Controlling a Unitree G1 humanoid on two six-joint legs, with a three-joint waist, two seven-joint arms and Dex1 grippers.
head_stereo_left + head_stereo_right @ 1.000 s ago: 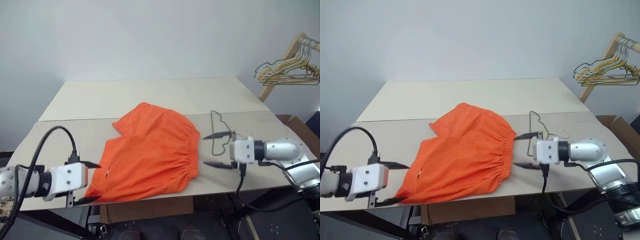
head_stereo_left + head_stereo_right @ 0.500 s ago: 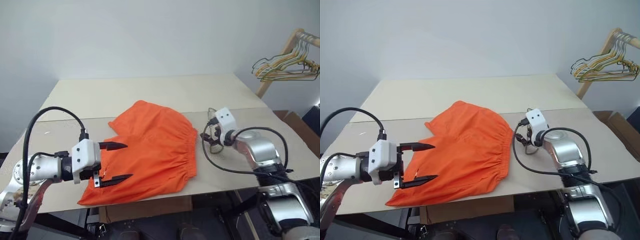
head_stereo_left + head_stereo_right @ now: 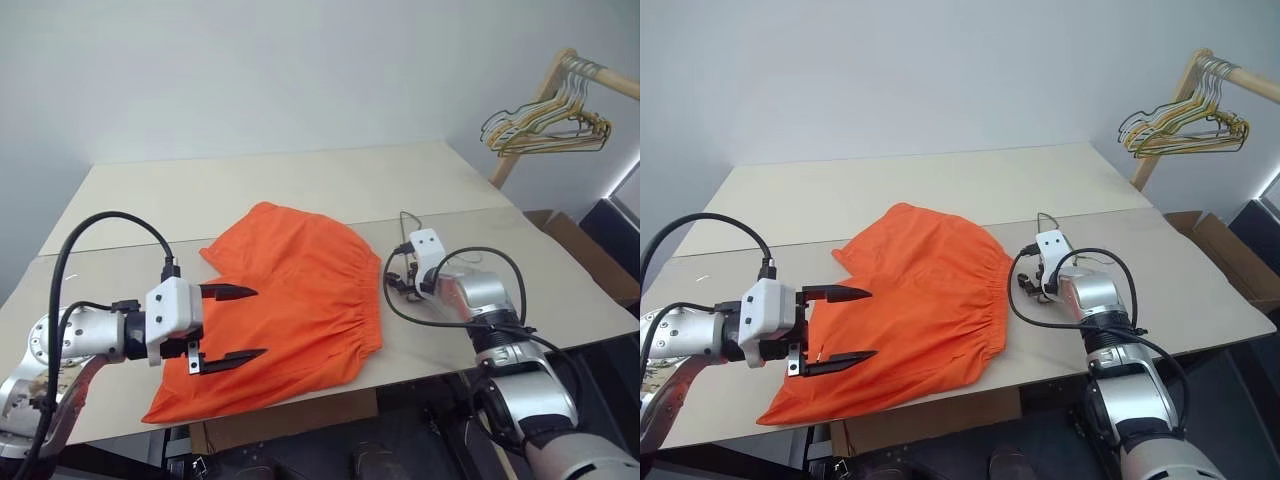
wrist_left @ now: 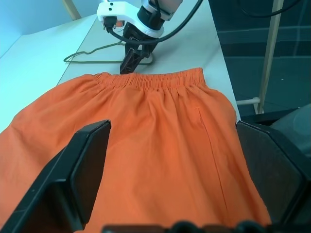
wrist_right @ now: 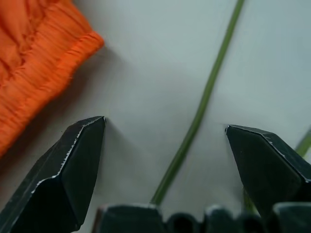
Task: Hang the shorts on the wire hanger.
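Right gripper (image 5: 163,145) is nosed down with jaws wide, straddling a wire of the hanger (image 5: 204,104) on the table (image 3: 300,185) just beside the waistband, lined up to pinch it. The shorts (image 3: 290,300) lie flat mid-table, and the left gripper (image 3: 232,325) hovers open and empty over their near leg, likely ready to lift fabric.
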